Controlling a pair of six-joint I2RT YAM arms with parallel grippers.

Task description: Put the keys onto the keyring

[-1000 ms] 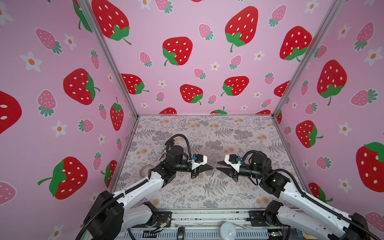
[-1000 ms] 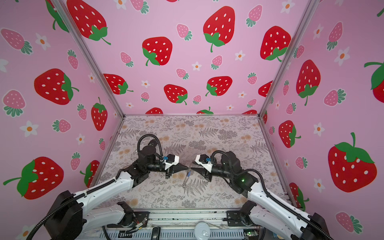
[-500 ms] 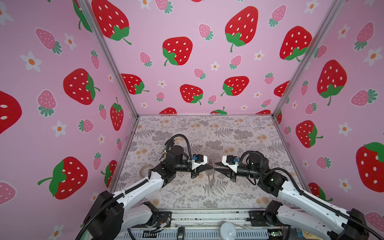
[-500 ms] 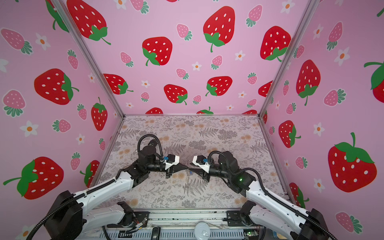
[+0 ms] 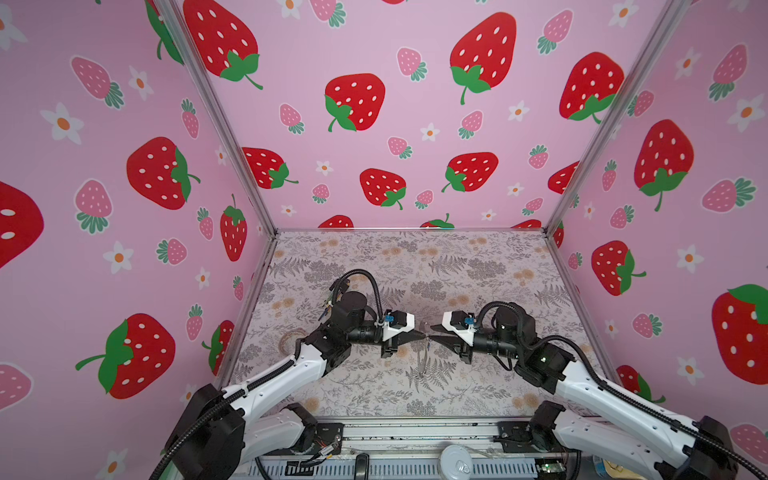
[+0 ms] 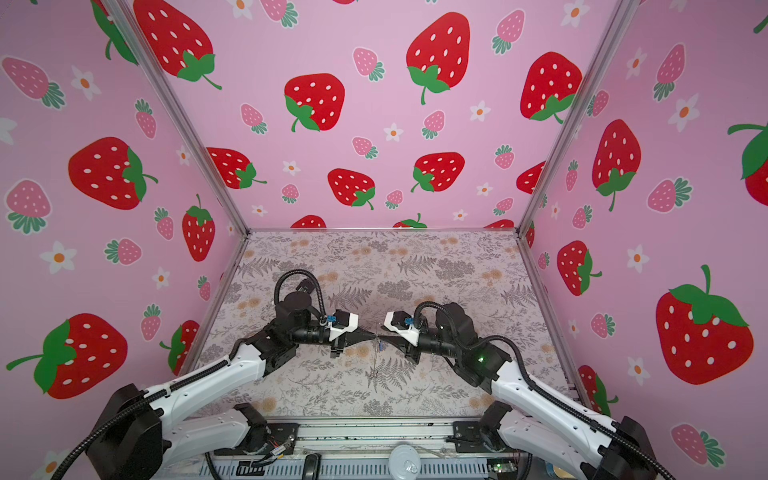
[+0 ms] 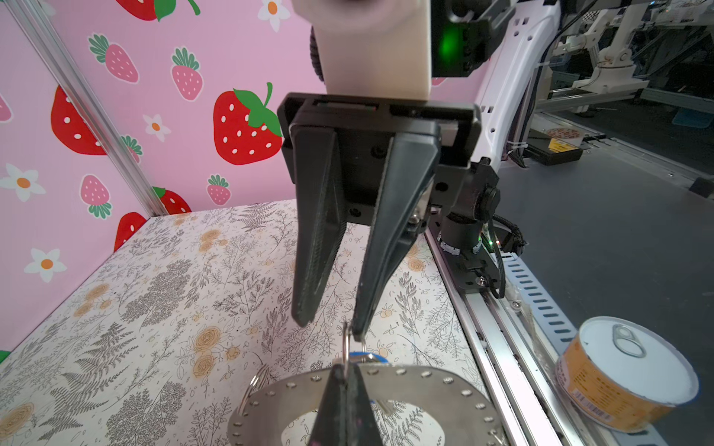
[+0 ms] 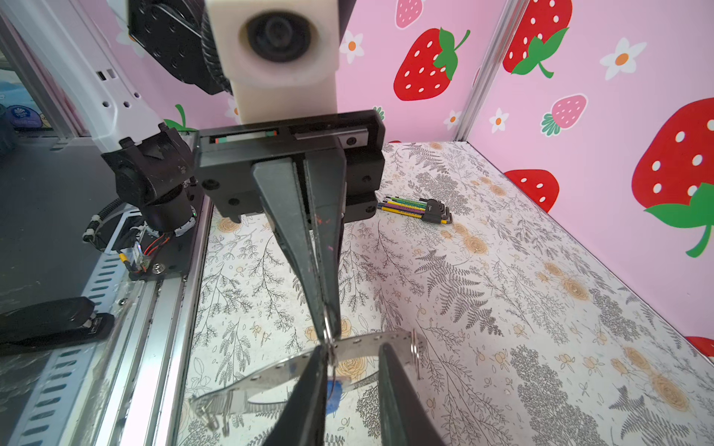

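Bright, even, diffuse light; only faint soft shadows on desk. Top views wide-angle, walls splay toward edges. Wrist views: nearest parts soft; keyring carries pale glare.

**Left arm** and **right arm**: white link shells, black joint housings, black ribbed cable hoses. Each wrist bears a cream camera block with a blue connector. Fingers: black, tapered, ridged inner faces. Green lamp on right arm.

The floral-patterned table bears a bundle of coloured hex keys and, seemingly, a pale tan coil.
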